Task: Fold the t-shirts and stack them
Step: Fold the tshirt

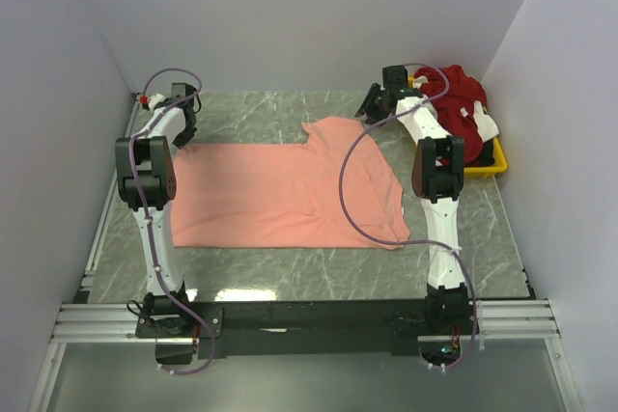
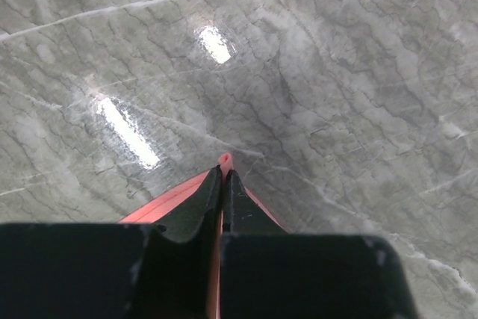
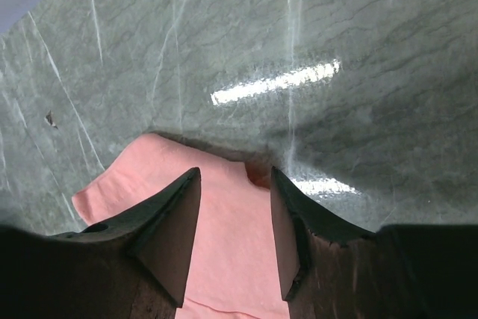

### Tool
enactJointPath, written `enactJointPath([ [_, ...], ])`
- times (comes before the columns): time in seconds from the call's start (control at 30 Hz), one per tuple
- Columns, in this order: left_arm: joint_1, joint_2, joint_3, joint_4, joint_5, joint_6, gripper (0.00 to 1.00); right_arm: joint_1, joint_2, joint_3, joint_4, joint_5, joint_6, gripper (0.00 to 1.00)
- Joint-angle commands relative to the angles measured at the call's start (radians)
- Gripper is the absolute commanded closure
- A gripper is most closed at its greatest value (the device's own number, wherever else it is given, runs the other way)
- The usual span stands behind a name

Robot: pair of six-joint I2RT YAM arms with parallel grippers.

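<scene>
A salmon-pink t-shirt [image 1: 280, 190] lies spread flat across the middle of the marble table. My left gripper [image 1: 186, 132] sits at the shirt's far left corner. In the left wrist view that gripper [image 2: 225, 173] is shut on the pink cloth [image 2: 179, 198], a small tip of which pokes out past the fingertips. My right gripper [image 1: 370, 108] is at the shirt's far right part. In the right wrist view it [image 3: 235, 173] stands open, its fingers straddling the edge of the pink cloth [image 3: 224, 237]. A dark red t-shirt with white parts [image 1: 454, 94] is heaped at the far right.
The dark red shirt rests in a yellow plastic tray [image 1: 488, 169] by the right wall. White walls close in the table on the left, back and right. Both arm bases stand on the rail at the near edge.
</scene>
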Motion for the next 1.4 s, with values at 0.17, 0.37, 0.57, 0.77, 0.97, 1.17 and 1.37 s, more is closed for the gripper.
enactJointPath([
  [0.17,0.0,-0.042,-0.033,0.016,0.063,0.018,0.99,0.01,0.032,0.019,0.015,-0.008,0.02,0.52],
  [0.37,-0.001,-0.049,-0.043,0.021,0.067,0.021,0.99,0.027,0.057,0.031,0.012,0.003,0.016,0.53],
  [0.57,0.0,-0.058,-0.052,0.032,0.07,0.024,0.99,0.033,0.052,0.006,0.035,0.007,0.028,0.62],
  [0.77,0.0,-0.067,-0.043,0.03,0.073,0.034,0.99,0.034,-0.001,-0.038,0.068,0.035,0.022,0.85],
  [0.97,0.0,-0.093,-0.04,0.043,0.073,0.047,0.99,0.031,-0.083,-0.081,0.1,0.065,-0.01,1.0],
  [1.17,0.0,-0.104,-0.018,0.036,0.076,0.057,0.99,0.024,-0.168,-0.136,0.133,0.092,-0.049,1.0],
  [1.37,0.003,-0.115,-0.01,0.026,0.076,0.055,0.99,0.014,-0.227,-0.19,0.152,0.092,-0.078,1.0],
])
